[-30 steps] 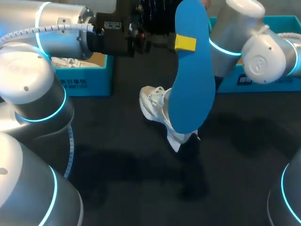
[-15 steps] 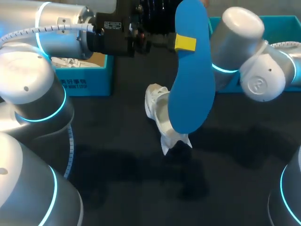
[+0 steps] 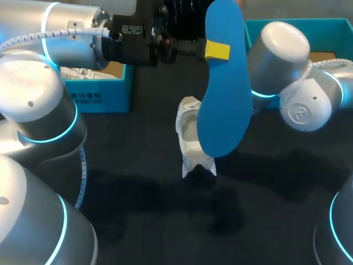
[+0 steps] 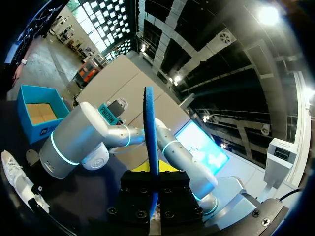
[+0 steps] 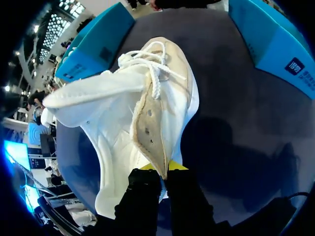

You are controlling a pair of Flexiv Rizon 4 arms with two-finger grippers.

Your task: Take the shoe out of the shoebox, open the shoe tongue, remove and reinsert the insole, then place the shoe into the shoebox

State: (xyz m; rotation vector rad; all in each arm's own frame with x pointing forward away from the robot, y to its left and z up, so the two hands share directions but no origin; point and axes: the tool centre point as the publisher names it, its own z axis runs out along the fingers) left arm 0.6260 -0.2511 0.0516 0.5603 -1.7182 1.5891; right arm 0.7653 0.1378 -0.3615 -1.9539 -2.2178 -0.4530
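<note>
The left gripper [image 4: 153, 169] is closed on the blue foam insole [image 3: 223, 88], held upright above the black bench [image 3: 138, 210]. The right gripper [image 5: 162, 168] is clamped on the collar edge of the white lace-up shoe [image 3: 190, 138] at the bench centre. A teal cardboard shoebox [image 3: 105, 94] stands at the far-left corner, a second shoebox [image 3: 331, 25] at the far-right corner.

The left arm [image 3: 33, 105] and right arm [image 3: 287, 66] are fat silver-grey tubes with rounded caps and glowing cyan rings at the joints. A white ribbed cable [image 3: 33, 35] runs to a black, white-labelled wrist block [image 3: 132, 38]. The left pincer [image 4: 153, 169] is black, screw-studded and yellow-tipped.
</note>
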